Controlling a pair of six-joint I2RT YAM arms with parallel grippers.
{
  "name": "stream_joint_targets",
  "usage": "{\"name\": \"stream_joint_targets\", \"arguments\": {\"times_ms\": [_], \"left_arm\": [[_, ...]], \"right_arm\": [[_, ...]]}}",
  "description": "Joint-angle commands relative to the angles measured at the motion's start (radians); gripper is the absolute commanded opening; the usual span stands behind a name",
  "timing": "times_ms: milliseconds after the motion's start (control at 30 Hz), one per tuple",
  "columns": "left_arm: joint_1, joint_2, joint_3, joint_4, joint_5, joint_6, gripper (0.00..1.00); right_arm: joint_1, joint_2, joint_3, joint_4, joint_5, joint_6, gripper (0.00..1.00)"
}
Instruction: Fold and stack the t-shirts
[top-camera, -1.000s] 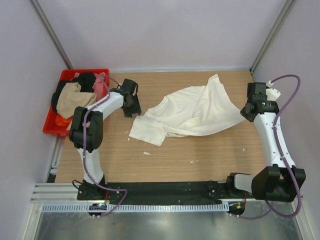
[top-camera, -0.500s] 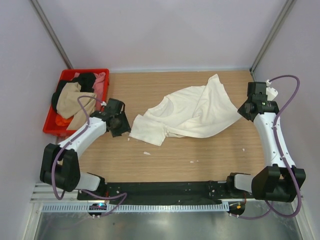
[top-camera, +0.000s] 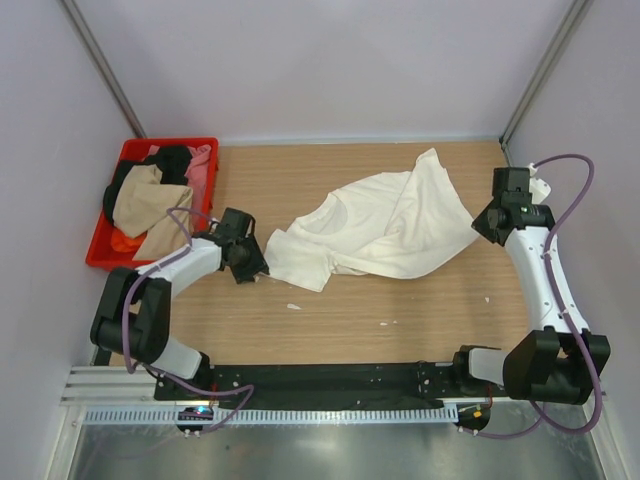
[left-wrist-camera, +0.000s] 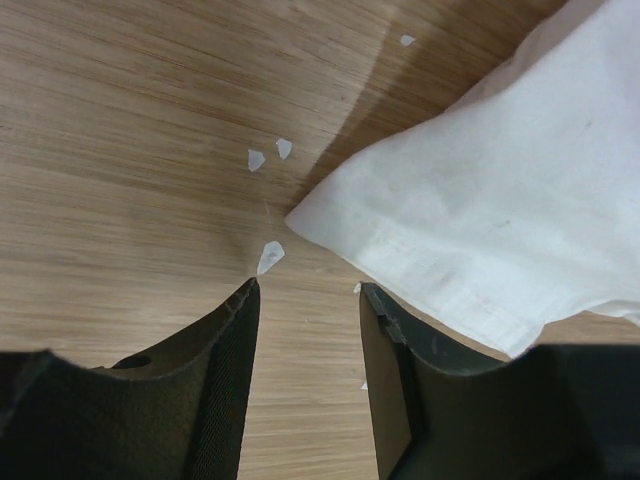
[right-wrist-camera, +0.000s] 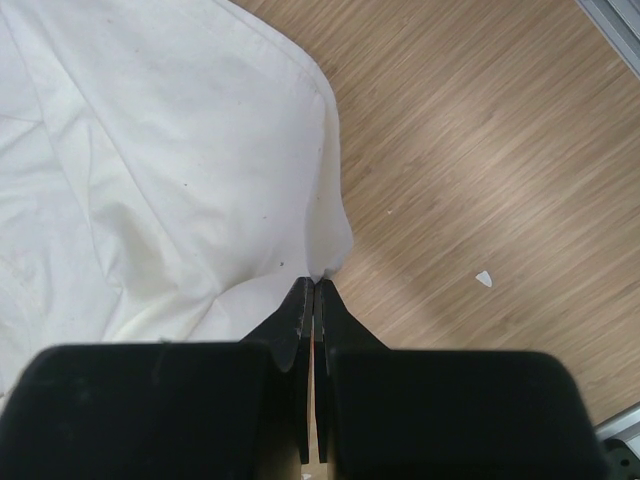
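- What sits furthest left?
- A red plastic crate (top-camera: 170, 143) heaped with soft tan, black and pink shirts (top-camera: 140, 200). Next, the left gripper (left-wrist-camera: 305, 285), jaws spread and empty, just short of a stitched sleeve (left-wrist-camera: 480, 250) corner.
- And the cream t-shirt (top-camera: 380, 225)?
- It lies rumpled on the wood-grain tabletop (top-camera: 400, 300). Its long axis runs left to right, sleeve left, hem (right-wrist-camera: 320, 140) right. The right gripper (right-wrist-camera: 315, 283), pressed together, pinches the hem's edge.

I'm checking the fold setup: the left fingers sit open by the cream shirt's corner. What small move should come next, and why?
Probably ease the left gripper forward onto the cream t-shirt corner, then close. Its fingers stand open over bare table, the corner lies just ahead of the gap, and the right gripper seems already shut on the shirt's opposite edge.
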Motion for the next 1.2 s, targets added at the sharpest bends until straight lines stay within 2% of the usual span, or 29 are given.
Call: {"name": "stream_joint_targets", "arguments": {"times_ms": [0, 200, 333, 433, 633, 700, 733, 767, 900, 1167], "left_arm": [[0.003, 0.023, 0.004, 0.049, -0.063, -0.009, 0.46], [0.003, 0.067, 0.037, 0.067, -0.077, 0.006, 0.46], [0.003, 0.096, 0.053, 0.064, -0.083, 0.006, 0.43], [0.003, 0.115, 0.057, 0.053, -0.091, 0.006, 0.37], [-0.019, 0.148, 0.082, 0.041, -0.073, 0.009, 0.19], [-0.029, 0.159, 0.115, 0.006, -0.072, 0.014, 0.09], [-0.031, 0.156, 0.126, -0.008, -0.077, 0.015, 0.09], [-0.033, 0.152, 0.140, -0.025, -0.083, 0.020, 0.05], [-0.033, 0.055, 0.206, -0.130, -0.154, 0.035, 0.00], [-0.033, -0.351, 0.457, -0.376, -0.243, 0.005, 0.00]], "right_arm": [[-0.003, -0.018, 0.000, 0.035, -0.001, -0.012, 0.01], [-0.003, -0.017, -0.003, 0.039, -0.005, -0.006, 0.01], [-0.003, -0.018, -0.009, 0.039, -0.005, -0.005, 0.01], [-0.003, -0.021, -0.014, 0.039, -0.004, -0.006, 0.01], [-0.003, -0.008, -0.016, 0.044, 0.002, -0.005, 0.01], [-0.003, -0.009, -0.010, 0.035, -0.002, 0.004, 0.01], [-0.003, -0.012, -0.008, 0.030, -0.004, 0.004, 0.01], [-0.003, -0.017, -0.003, 0.027, -0.005, 0.004, 0.01], [-0.003, -0.043, 0.074, -0.022, 0.007, 0.004, 0.01], [-0.003, -0.113, 0.377, -0.229, 0.025, 0.033, 0.01]]}}
